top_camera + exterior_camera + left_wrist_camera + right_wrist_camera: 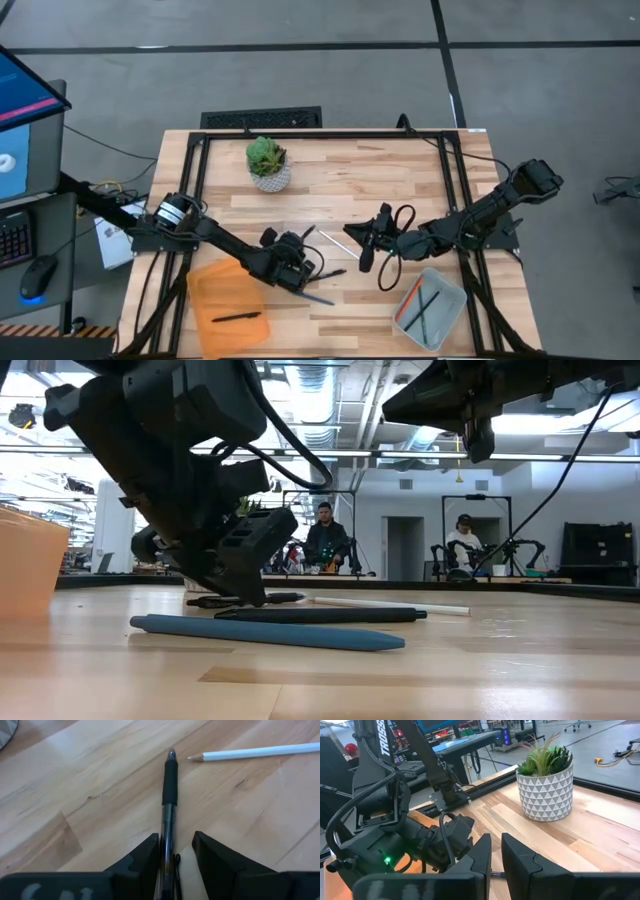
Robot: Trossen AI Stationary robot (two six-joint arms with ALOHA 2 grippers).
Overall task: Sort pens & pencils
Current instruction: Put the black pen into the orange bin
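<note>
From above, I see the sorting as partly done. One black pen already lies in my orange tray at the near-left of the table, and the clear bin at the near right holds an orange pencil and a green one. Left on the bare wood are a blue pen, two black pens and a white pencil, all near the middle. My left claw sits low over that cluster; my right claw hangs just beside it, so the two arms crowd each other there. The potted plant stands well apart toward the far side, and the black frame rails along the edges limit my swing outward.

At table height, the blue pen lies nearest, a black pen behind it, the other black pen and the white pencil farther back. My left claw is down at the wood; the right one is raised above.

Through my left wrist, my claw is parted, straddling the clip end of a black pen, not yet closed on it. The white pencil lies just past the pen's tip, apart.

Through my right wrist, my claw stands slightly open and holds nothing, facing the left arm closely; the plant sits off to one side.
</note>
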